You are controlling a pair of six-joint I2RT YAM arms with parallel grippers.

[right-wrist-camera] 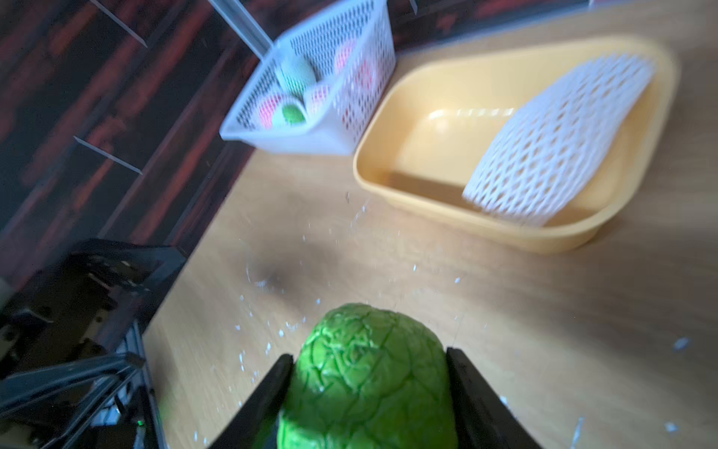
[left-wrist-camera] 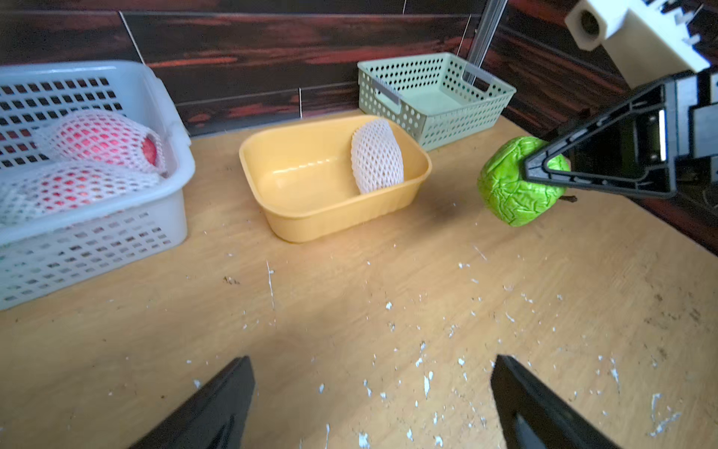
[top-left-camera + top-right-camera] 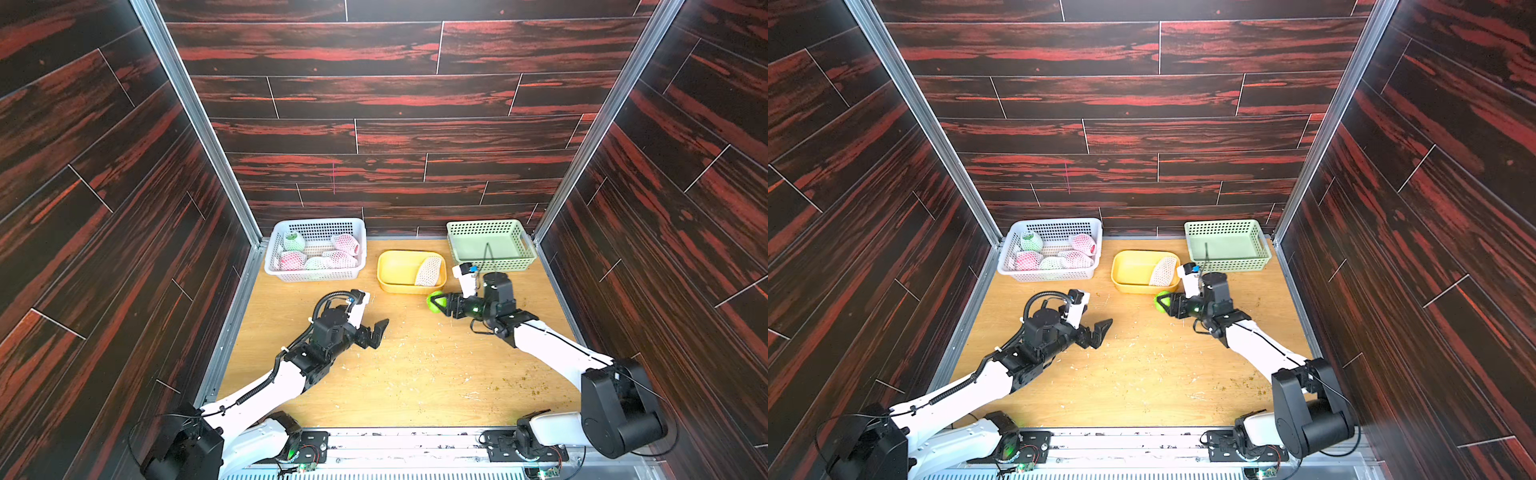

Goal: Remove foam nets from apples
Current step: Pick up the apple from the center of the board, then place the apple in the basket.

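The right hand grips a bare green apple just beside the yellow tub, in which one empty foam net lies. The left hand hangs open over the worktop. Netted apples sit in the white basket beside the tub.

On the table, a deep basket stands back left with netted apples in it. Right of it, a tub holds a loose foam net; a shallow basket stands back right. Before the tub, the right gripper holds a bare apple.
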